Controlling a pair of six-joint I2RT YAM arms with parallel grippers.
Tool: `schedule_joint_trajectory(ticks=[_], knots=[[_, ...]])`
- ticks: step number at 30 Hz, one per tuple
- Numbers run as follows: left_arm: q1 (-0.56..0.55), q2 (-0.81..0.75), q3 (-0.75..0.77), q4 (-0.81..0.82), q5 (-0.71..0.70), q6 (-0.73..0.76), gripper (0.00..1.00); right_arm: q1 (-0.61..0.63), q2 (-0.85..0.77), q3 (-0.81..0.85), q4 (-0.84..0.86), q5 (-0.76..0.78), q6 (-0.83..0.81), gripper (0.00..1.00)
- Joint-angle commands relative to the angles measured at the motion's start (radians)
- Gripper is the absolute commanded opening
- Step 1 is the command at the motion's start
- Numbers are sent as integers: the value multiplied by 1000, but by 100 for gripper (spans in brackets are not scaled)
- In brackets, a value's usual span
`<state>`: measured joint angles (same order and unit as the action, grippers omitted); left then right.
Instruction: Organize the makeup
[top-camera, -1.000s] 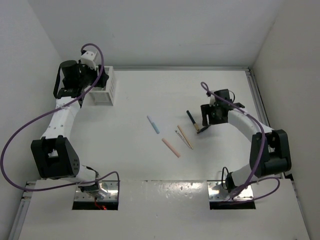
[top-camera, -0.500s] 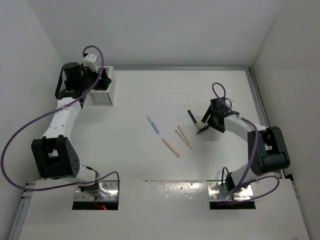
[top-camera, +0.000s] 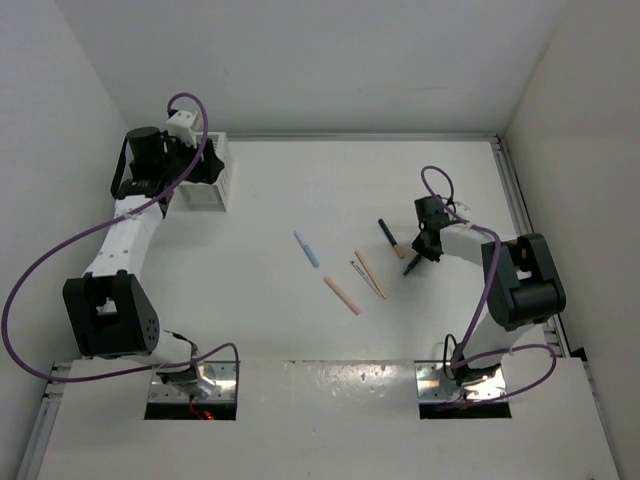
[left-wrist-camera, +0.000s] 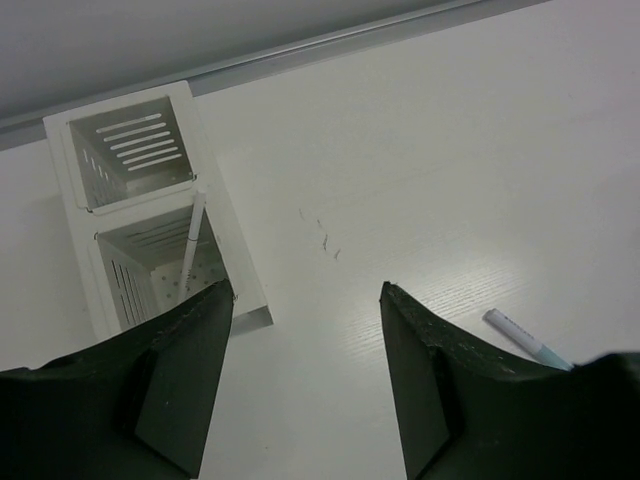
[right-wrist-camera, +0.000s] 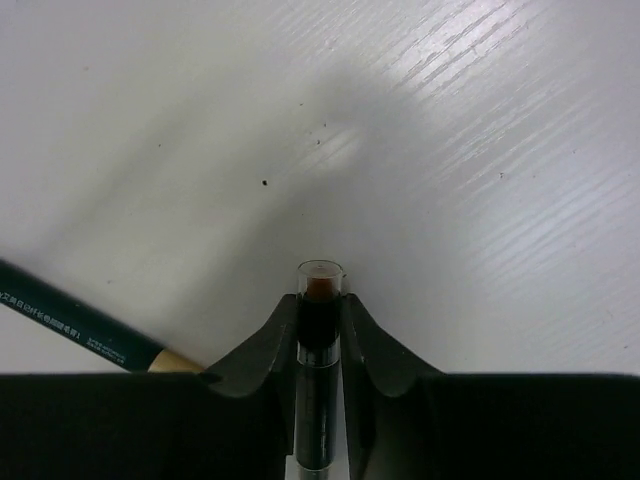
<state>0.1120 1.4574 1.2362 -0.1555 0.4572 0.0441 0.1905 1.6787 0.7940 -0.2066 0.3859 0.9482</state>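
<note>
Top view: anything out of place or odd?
Nothing broken or spilled. Lying loose at mixed angles, outside the white slatted box: light blue stick, salmon pink stick, tan stick, dark green pencil.

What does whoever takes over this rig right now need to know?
Left gripper: open, empty, above the white slatted box.
Right gripper: shut on a dark clear-capped stick, tip close to the table; cannot tell if lifted.
Done: one white stick stands in the box compartment nearer the left wrist camera.
Left: light blue stick, salmon pink stick, tan stick and dark green pencil lie loose mid-table; the held stick is not boxed either.
</note>
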Motion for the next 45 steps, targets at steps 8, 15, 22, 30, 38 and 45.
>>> schedule_joint_trajectory(ticks=[8, 15, 22, 30, 38, 45], knots=[[-15, -57, -15, -19, 64, 13, 66, -34, -60, -22, -5, 51, -86, 0], [-115, -101, -34, -81, 136, 129, 69, 48, -296, -13, 143, 61, -416, 0], [-281, -155, -90, -111, 329, 195, 79, 225, -370, 118, 338, -188, -531, 0], [-374, -135, -99, -101, 411, 94, 83, 421, -269, 198, 575, -291, -496, 0], [-429, -66, -99, -4, 457, -44, 89, 507, -206, 203, 740, -303, -448, 0], [-449, -66, -152, 102, 422, -102, 90, 527, -218, 160, 829, -272, -411, 0]])
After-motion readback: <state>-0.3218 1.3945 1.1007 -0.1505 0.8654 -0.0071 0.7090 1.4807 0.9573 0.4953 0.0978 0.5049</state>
